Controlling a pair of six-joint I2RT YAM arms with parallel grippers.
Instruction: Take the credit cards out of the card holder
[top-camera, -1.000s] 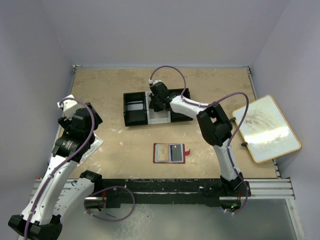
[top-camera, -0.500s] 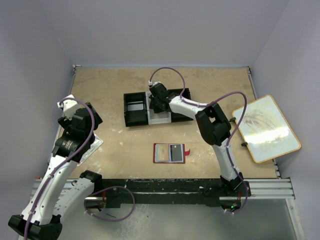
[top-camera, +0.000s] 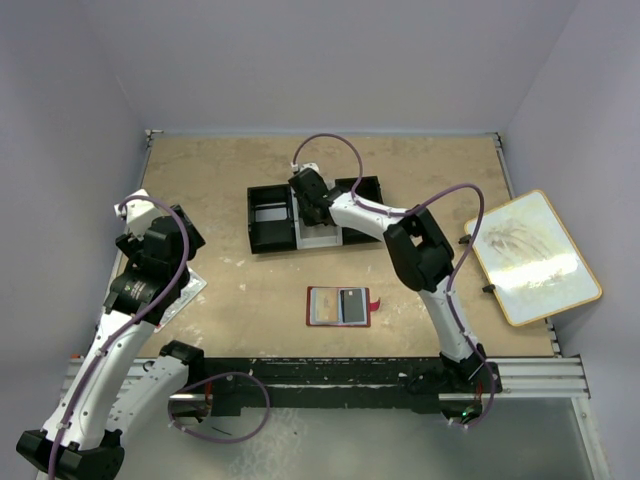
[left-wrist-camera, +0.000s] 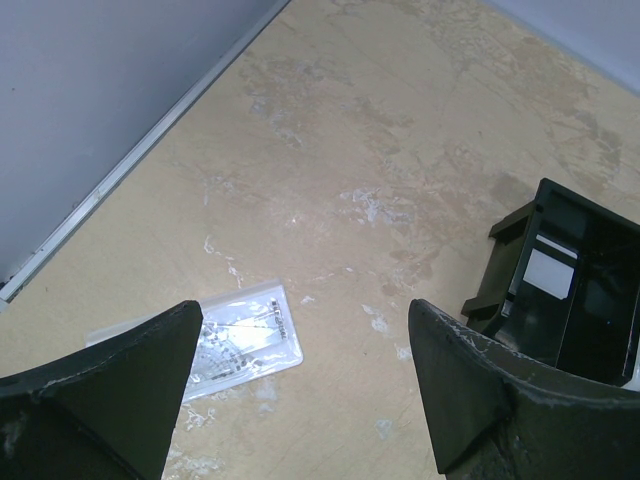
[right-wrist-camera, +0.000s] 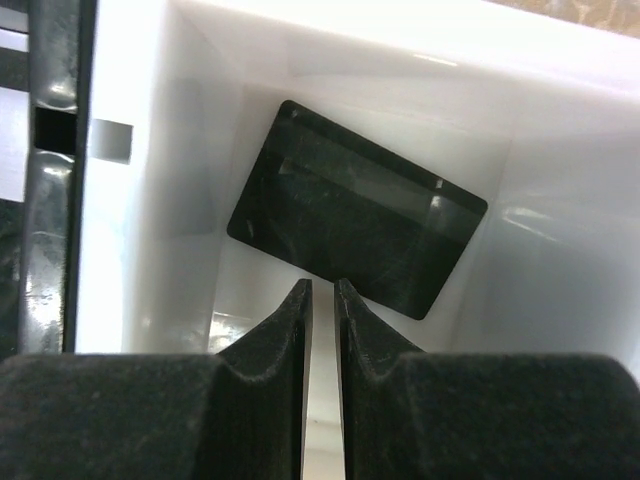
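Observation:
The red card holder (top-camera: 340, 307) lies open flat on the table in front of the arm bases, with a dark credit card (top-camera: 351, 303) in its right half and a paler panel on the left. My right gripper (top-camera: 317, 213) (right-wrist-camera: 322, 285) points down into the white middle compartment (right-wrist-camera: 150, 200) of the tray. Its jaws stand a narrow slit apart with nothing between them. A black credit card (right-wrist-camera: 355, 235) lies loose on that compartment's floor just beyond the fingertips. My left gripper (left-wrist-camera: 300, 400) hangs wide open and holds nothing over bare table at the left.
The black-and-white three-compartment tray (top-camera: 251, 215) sits at mid-back; its black left end (left-wrist-camera: 570, 290) shows in the left wrist view. A clear plastic packet (left-wrist-camera: 240, 335) (top-camera: 183, 293) lies under the left arm. A wood-framed white board (top-camera: 530, 255) rests at the right edge.
My right wrist and forearm have shifted a little to the left over the tray. The left arm, the card holder and the packet have not moved.

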